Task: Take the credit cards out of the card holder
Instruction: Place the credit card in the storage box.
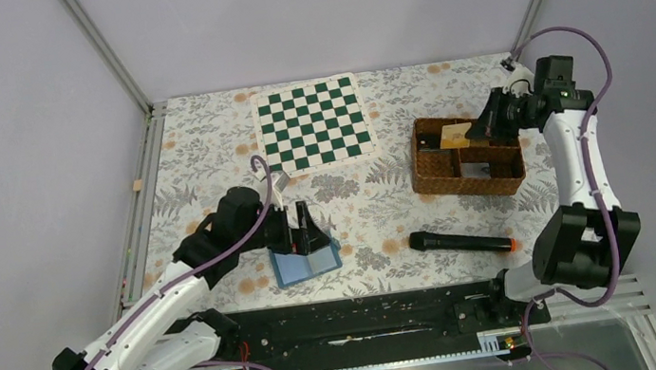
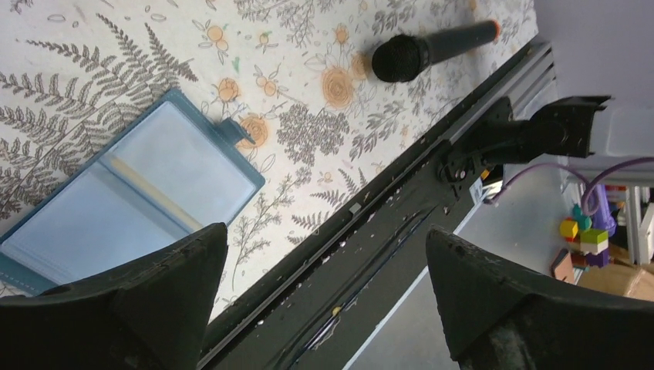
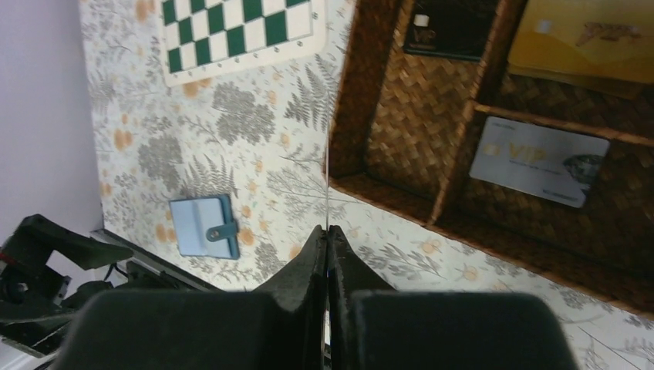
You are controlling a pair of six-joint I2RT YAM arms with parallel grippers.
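The blue card holder (image 1: 308,264) lies open on the floral cloth near the front edge, its light blue inner faces up (image 2: 131,200), and shows small in the right wrist view (image 3: 204,226). My left gripper (image 1: 300,235) hangs just above it, open and empty (image 2: 325,231). Over the wicker basket (image 1: 428,176), my right gripper (image 1: 486,123) is shut (image 3: 328,231) on a thin credit card (image 3: 328,177) seen edge-on. A gold card (image 3: 578,38), a silver card (image 3: 536,160) and a black card (image 3: 443,31) lie in the basket's compartments.
A green-and-white chequered board (image 1: 314,125) lies at the back centre. A black microphone (image 1: 461,242) rests near the front, right of the card holder. The black base rail (image 1: 370,318) runs along the near edge.
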